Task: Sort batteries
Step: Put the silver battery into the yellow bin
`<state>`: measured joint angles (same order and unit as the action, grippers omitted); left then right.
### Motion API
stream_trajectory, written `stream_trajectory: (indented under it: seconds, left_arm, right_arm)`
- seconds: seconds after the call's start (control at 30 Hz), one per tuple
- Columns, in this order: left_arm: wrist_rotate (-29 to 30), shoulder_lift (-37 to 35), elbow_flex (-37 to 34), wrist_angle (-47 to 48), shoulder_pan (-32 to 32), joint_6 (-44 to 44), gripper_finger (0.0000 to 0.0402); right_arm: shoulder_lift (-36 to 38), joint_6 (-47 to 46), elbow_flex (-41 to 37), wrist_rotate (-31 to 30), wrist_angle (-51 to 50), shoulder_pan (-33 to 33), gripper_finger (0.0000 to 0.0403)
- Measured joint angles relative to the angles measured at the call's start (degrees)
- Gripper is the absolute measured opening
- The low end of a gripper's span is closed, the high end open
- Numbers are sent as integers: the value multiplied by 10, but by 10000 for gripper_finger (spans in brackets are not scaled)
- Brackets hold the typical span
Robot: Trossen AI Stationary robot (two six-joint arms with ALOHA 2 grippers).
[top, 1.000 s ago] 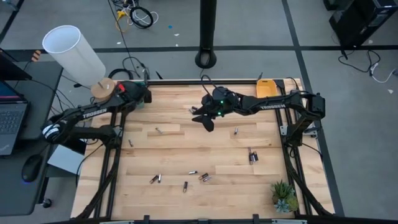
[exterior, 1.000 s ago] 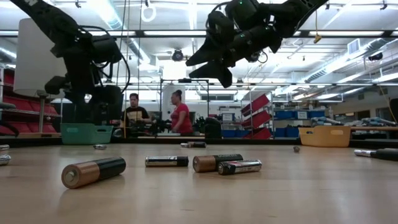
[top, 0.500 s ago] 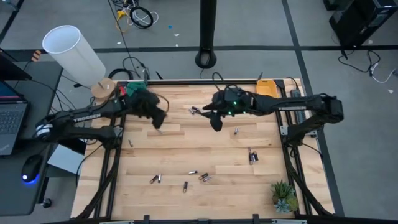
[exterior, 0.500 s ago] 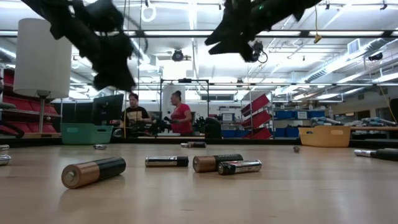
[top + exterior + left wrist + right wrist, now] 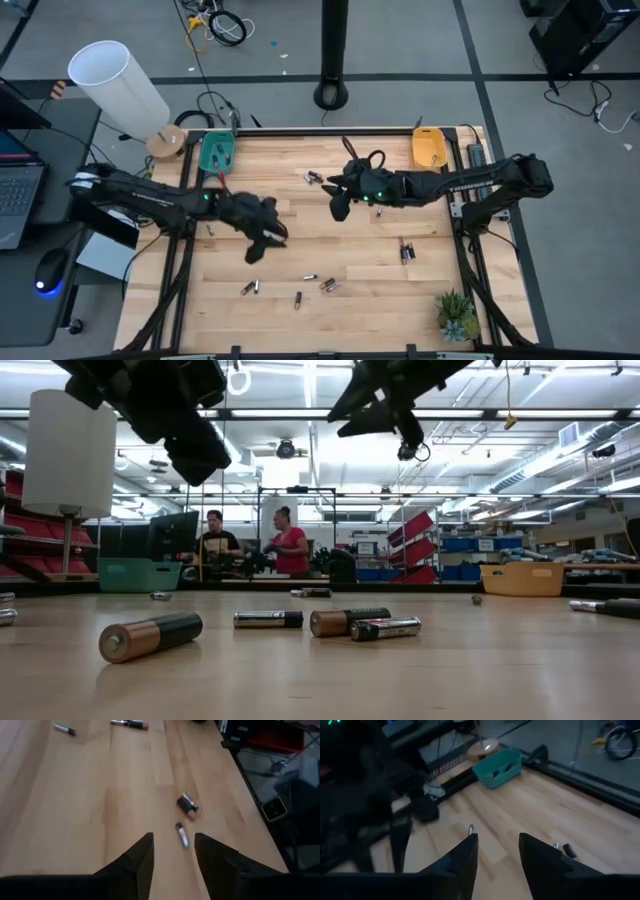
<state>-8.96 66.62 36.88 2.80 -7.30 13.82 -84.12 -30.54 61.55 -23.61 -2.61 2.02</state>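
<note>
Several small dark and silvery batteries lie on their sides, scattered over the wooden table: a pair [image 5: 249, 287], others [image 5: 328, 285], [image 5: 406, 250], [image 5: 312, 178], and close up in the low view [image 5: 150, 636], [image 5: 348, 620]. My left gripper [image 5: 255, 252] hangs open above the table's middle, holding nothing; beyond its fingers lie a thin battery [image 5: 182, 835] and a pair [image 5: 188, 804]. My right gripper [image 5: 337, 208] is open above the far middle, with a few batteries on the wood ahead of it.
A teal tray [image 5: 218, 152] with batteries in it [image 5: 497, 767] sits at the far left corner, an orange tray [image 5: 428, 146] at the far right. A small plant [image 5: 456, 315] stands at the near right corner. People sit in the room beyond [image 5: 290, 550].
My left arm has swung from over the teal tray at the far left corner out toward the table's middle and near side. My right gripper has stayed over the far middle and has risen in the low view. No battery has moved.
</note>
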Motion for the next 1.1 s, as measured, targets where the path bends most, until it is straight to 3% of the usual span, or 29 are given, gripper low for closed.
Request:
stream_trajectory:
  seconds: [0.17, 0.4, 0.57, 0.73, 1.1]
  left_arm:
    - [86, 67, 0, -97, -56, 36, 154]
    - [161, 163, 0, -180, -106, 119, 154]
    - [181, 213, 5, -196, -146, 145, 154]
    - [187, 273, 39, -196, -173, 149, 154]
    - [313, 387, 116, -235, -194, 138, 154]
  right_arm:
    - [17, -8, 0, -24, -14, 22, 152]
    - [47, 1, 0, -34, -65, 39, 152]
    - [64, 11, 0, -84, -96, 61, 152]
    - [67, 22, -1, -92, -99, 76, 152]
    - [68, 40, -1, -91, -90, 104, 152]
